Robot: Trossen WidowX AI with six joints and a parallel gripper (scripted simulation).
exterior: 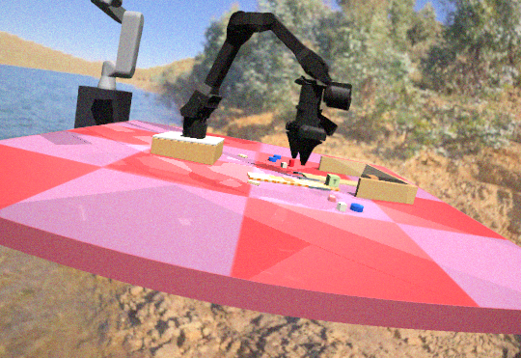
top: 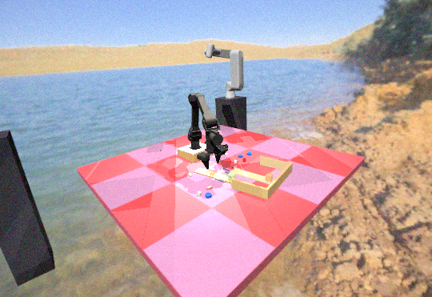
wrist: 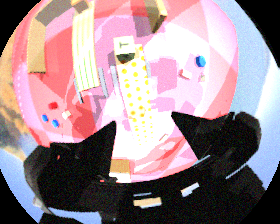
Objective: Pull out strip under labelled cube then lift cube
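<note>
The labelled cube, pale green with a dark letter, stands at the far end of the yellow-dotted strip and appears to rest on it. A second strip, pale with green-yellow stripes, lies left of it in the wrist view. My gripper is open and empty, above the strips on the arm-base side of the cube. The dotted strip shows between and beyond its fingers in the wrist view.
A wooden-walled frame stands just beyond the cube, with an orange block inside. A blue disc and small blocks lie on one side; two blue discs and a red piece lie on the other. Thin grey bars flank the dotted strip.
</note>
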